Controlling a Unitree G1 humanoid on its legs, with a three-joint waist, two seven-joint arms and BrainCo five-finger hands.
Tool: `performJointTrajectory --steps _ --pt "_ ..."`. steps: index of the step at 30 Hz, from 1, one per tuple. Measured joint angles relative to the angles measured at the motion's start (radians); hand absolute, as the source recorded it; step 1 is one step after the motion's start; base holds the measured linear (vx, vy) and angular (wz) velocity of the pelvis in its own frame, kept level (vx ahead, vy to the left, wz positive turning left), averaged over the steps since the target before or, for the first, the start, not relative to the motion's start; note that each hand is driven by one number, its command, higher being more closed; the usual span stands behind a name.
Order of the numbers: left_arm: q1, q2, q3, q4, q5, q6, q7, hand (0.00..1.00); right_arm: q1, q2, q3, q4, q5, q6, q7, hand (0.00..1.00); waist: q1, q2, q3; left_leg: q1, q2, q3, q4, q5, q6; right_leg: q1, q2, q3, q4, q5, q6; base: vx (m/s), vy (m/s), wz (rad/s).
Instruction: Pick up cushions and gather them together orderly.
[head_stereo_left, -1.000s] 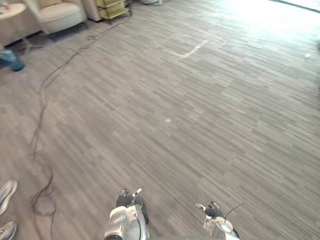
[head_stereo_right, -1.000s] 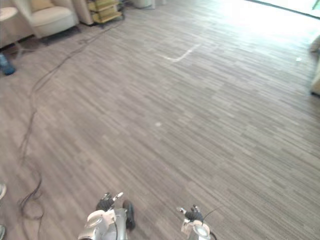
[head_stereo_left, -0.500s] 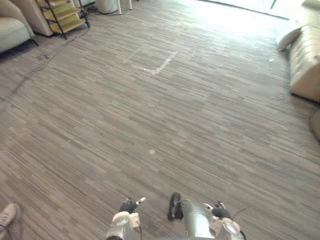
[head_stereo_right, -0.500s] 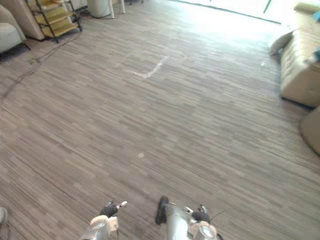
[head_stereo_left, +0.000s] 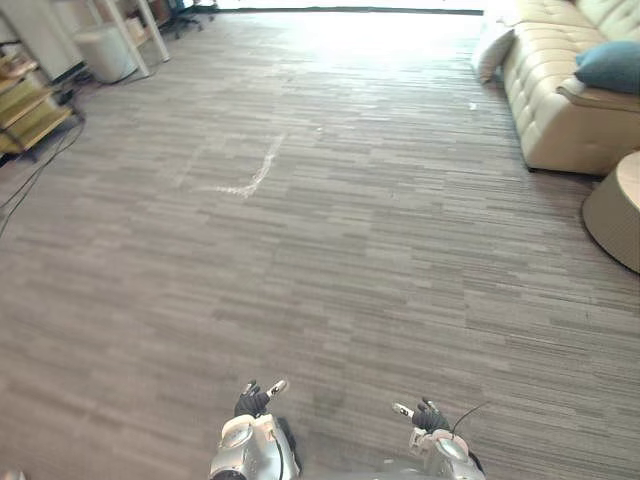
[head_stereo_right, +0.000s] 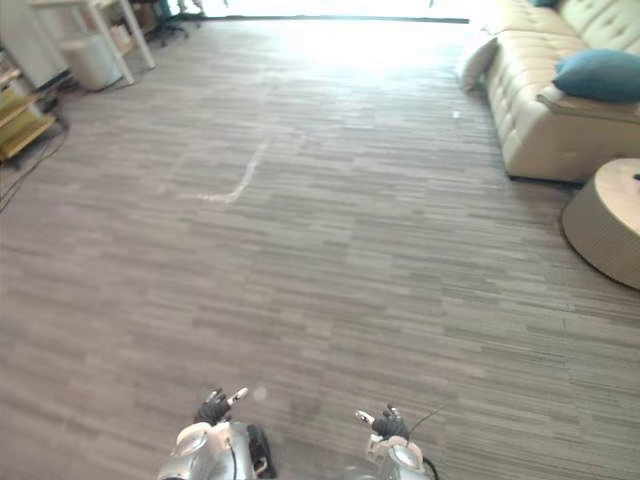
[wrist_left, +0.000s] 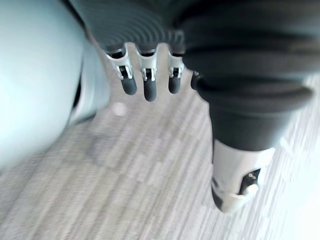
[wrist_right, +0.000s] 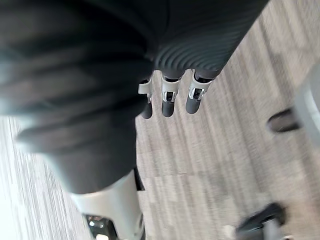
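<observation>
View swung right vs a sec ago. L hand (head_stereo_left: 252, 400) & R hand (head_stereo_left: 425, 416) hang low over the floor, fingers relaxed, nothing held. Now in sight: pale cushion (head_stereo_left: 490, 50) at far corner of sofa (head_stereo_left: 560, 110), blue cushion (head_stereo_left: 610, 65) on its near end. Targets found but well apart from hands, so approach prob next.

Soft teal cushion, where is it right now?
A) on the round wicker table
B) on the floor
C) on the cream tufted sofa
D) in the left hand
C: the teal cushion rests on the cream tufted sofa at far right, while the left hand and right hand hang open, holding nothing.
</observation>
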Motion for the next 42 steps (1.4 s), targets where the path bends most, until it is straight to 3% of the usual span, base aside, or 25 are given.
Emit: performJointTrajectory --steps 1,3,4,5,6,8,9,11,13,15,16,18,21,23,25,28,29,31,32,33,35,37,38,39,42 --pt "-0.004 0.012 0.000 0.005 0.000 0.001 0.000 0.00 0.003 0.004 0.001 0.001 0.000 0.001 -0.001 0.00 -0.002 -0.025 -0.015 0.001 -0.020 0.022 0.019 -0.030 0.023 -0.019 -0.031 0.008 0.041 0.000 0.003 0.74 0.383 -0.67" --pt "-0.012 0.031 -0.003 0.029 0.000 0.006 0.001 0.00 0.021 0.028 0.003 0.001 -0.002 0.000 0.000 0.00 -0.003 -0.071 -0.020 0.074 -0.057 0.080 0.018 -0.090 0.035 -0.155 -0.083 0.008 0.371 0.065 0.080 0.76 0.395 -0.48" --pt "-0.016 0.035 -0.003 0.035 0.000 0.010 0.001 0.00 0.022 0.025 0.006 -0.003 -0.003 0.001 0.004 0.00 -0.005 -0.069 -0.012 0.123 -0.065 0.086 0.001 -0.111 0.040 -0.223 -0.088 0.007 0.541 0.154 0.114 0.61 0.312 -0.44" --pt "-0.019 0.038 -0.006 0.053 0.001 0.018 0.003 0.00 0.016 0.022 0.001 -0.008 -0.005 -0.005 0.003 0.00 -0.019 -0.055 0.002 0.215 -0.076 0.093 -0.036 -0.136 0.045 -0.301 -0.095 -0.017 0.745 0.161 0.119 0.56 0.246 -0.37" --pt "-0.016 0.037 -0.016 0.066 0.001 0.020 0.004 0.00 0.017 0.018 0.002 -0.023 -0.007 -0.012 0.004 0.00 -0.024 -0.044 0.008 0.302 -0.076 0.105 -0.070 -0.150 0.052 -0.346 -0.094 -0.055 0.832 0.136 0.090 0.61 0.259 -0.36" --pt "-0.013 0.035 -0.036 0.073 0.001 0.020 0.003 0.00 0.022 0.022 0.003 -0.046 -0.008 -0.016 0.005 0.00 -0.025 -0.028 0.004 0.406 -0.075 0.129 -0.147 -0.169 0.054 -0.445 -0.094 -0.155 0.846 0.099 0.050 0.47 0.175 -0.34" --pt "-0.018 0.033 -0.041 0.073 0.001 0.020 0.003 0.00 0.017 0.021 0.001 -0.063 -0.008 -0.022 0.007 0.00 -0.033 -0.014 0.000 0.461 -0.074 0.129 -0.199 -0.207 0.027 -0.530 -0.097 -0.247 0.802 0.078 0.022 0.47 0.119 -0.24" --pt "-0.035 0.035 -0.042 0.094 0.002 0.023 0.003 0.00 0.009 0.020 -0.003 -0.077 -0.008 -0.027 0.011 0.00 -0.052 -0.029 0.014 0.531 -0.092 0.135 -0.241 -0.231 0.013 -0.619 -0.109 -0.330 0.654 0.079 0.004 0.48 0.051 0.01" --pt "-0.048 0.015 -0.053 0.109 0.004 0.024 0.000 0.00 0.002 0.002 -0.032 -0.076 -0.007 -0.026 0.013 0.00 -0.071 -0.024 0.021 0.608 -0.096 0.116 -0.274 -0.280 0.004 -0.673 -0.098 -0.373 0.356 0.178 -0.019 0.57 -0.050 0.48" --pt "-0.050 -0.004 -0.051 0.114 0.014 0.025 -0.002 0.00 0.011 -0.012 -0.047 -0.071 -0.008 -0.022 0.013 0.00 -0.074 -0.007 0.029 0.671 -0.087 0.077 -0.286 -0.315 0.014 -0.678 -0.086 -0.335 0.348 0.303 -0.074 0.65 -0.113 0.52" --pt "-0.049 -0.004 -0.060 0.119 0.022 0.024 -0.009 0.00 0.012 -0.031 -0.047 -0.071 -0.008 -0.021 0.014 0.00 -0.072 0.009 0.028 0.688 -0.079 0.061 -0.266 -0.296 0.007 -0.680 -0.084 -0.333 0.422 0.228 -0.091 0.69 -0.178 0.26" --pt "-0.041 -0.010 -0.063 0.130 0.040 0.027 -0.014 0.00 0.011 -0.050 -0.055 -0.076 -0.007 -0.020 0.015 0.00 -0.078 0.047 0.040 0.632 -0.032 0.017 -0.060 -0.259 -0.043 -0.661 -0.078 -0.336 0.498 0.132 -0.111 0.80 -0.275 0.03" --pt "-0.032 -0.004 -0.039 0.105 0.039 0.029 -0.018 0.00 -0.010 -0.064 -0.063 -0.064 -0.007 -0.014 0.011 0.00 -0.079 0.094 0.076 0.358 0.089 -0.113 0.608 -0.123 -0.154 -0.488 -0.014 -0.359 0.419 0.072 -0.129 0.63 -0.177 -0.13" --pt "-0.021 -0.002 -0.018 0.057 0.034 0.023 -0.016 0.00 -0.022 -0.056 -0.028 -0.032 -0.002 -0.011 0.009 0.00 -0.057 0.074 0.091 0.245 0.123 -0.085 0.769 -0.158 -0.096 -0.331 0.013 -0.340 0.310 0.065 -0.139 0.55 -0.085 -0.34" --pt "-0.020 -0.002 -0.013 0.027 0.019 0.013 -0.016 0.00 -0.023 -0.036 0.012 -0.029 0.003 -0.007 0.008 0.00 -0.042 0.033 0.086 0.127 0.131 -0.016 0.715 -0.184 -0.052 -0.224 0.013 -0.325 0.199 0.065 -0.125 0.43 -0.031 -0.21" --pt "-0.012 -0.006 -0.012 -0.009 0.000 -0.003 -0.019 0.00 -0.029 -0.014 0.046 -0.029 0.009 -0.002 0.006 0.00 -0.032 0.035 0.078 -0.001 0.097 0.061 0.286 -0.195 -0.019 -0.078 0.011 -0.286 0.067 0.050 -0.070 0.65 0.079 -0.37" --pt "-0.011 -0.007 0.001 -0.010 -0.001 -0.007 -0.017 0.00 -0.028 -0.004 0.048 -0.029 0.010 -0.003 0.006 0.00 -0.010 0.041 0.073 -0.006 0.058 0.043 0.072 -0.154 -0.027 -0.032 0.003 -0.254 0.039 0.027 -0.039 0.73 0.206 -0.75" --pt "-0.003 -0.004 0.004 -0.015 -0.003 -0.007 -0.014 0.00 -0.018 -0.001 0.065 -0.024 0.007 -0.002 0.003 0.00 0.008 0.030 0.051 -0.018 0.019 0.019 -0.008 -0.035 -0.010 0.013 -0.016 -0.217 0.009 -0.001 -0.003 0.60 0.223 -0.70" --pt "0.006 0.004 0.006 -0.019 -0.001 -0.007 -0.013 0.00 -0.018 0.010 0.080 -0.014 0.002 -0.002 0.003 0.00 0.012 0.005 0.020 -0.018 -0.014 0.022 0.004 0.004 0.019 0.030 -0.045 -0.178 0.003 -0.007 0.008 0.75 0.277 -0.45" --pt "0.005 0.016 0.003 -0.018 -0.001 -0.003 -0.006 0.00 -0.017 0.024 0.082 -0.008 -0.001 -0.003 0.004 0.00 -0.001 -0.029 -0.001 -0.017 -0.038 0.037 0.031 -0.026 0.051 0.017 -0.085 -0.163 0.030 0.010 0.025 0.62 0.221 -0.23" --pt "0.000 0.031 -0.003 -0.009 -0.001 0.003 -0.003 0.00 0.001 0.032 0.079 -0.003 -0.008 0.000 0.006 0.00 0.009 -0.061 -0.003 0.030 -0.073 0.054 0.083 -0.098 0.076 -0.032 -0.128 -0.107 0.235 0.076 0.076 0.64 0.291 -0.03" --pt "-0.005 0.039 -0.008 0.014 -0.002 0.012 -0.002 0.00 0.021 0.021 0.076 -0.007 -0.010 -0.004 0.007 0.00 0.000 -0.067 0.004 0.153 -0.104 0.060 0.032 -0.168 0.065 -0.217 -0.156 -0.054 0.683 0.270 0.110 0.70 0.272 -0.02" --pt "-0.005 0.044 -0.012 0.031 -0.002 0.017 -0.001 0.00 0.023 0.019 0.077 -0.016 -0.010 -0.008 0.011 0.00 -0.009 -0.063 0.010 0.204 -0.117 0.057 0.015 -0.190 0.067 -0.296 -0.158 -0.043 0.851 0.268 0.112 0.69 0.163 0.14" --pt "-0.006 0.045 -0.034 0.051 -0.002 0.021 0.001 0.00 0.026 0.014 0.078 -0.047 -0.011 -0.010 0.017 0.00 -0.018 -0.059 0.015 0.306 -0.125 0.051 -0.024 -0.213 0.079 -0.392 -0.153 -0.063 0.978 0.209 0.091 0.55 0.102 0.12" --pt "-0.003 0.033 -0.051 0.056 -0.002 0.024 0.002 0.00 0.029 0.003 0.071 -0.083 -0.010 -0.017 0.024 0.00 -0.019 -0.035 0.013 0.465 -0.113 0.047 -0.131 -0.285 0.037 -0.585 -0.145 -0.172 0.906 0.135 0.051 0.56 0.038 0.05"
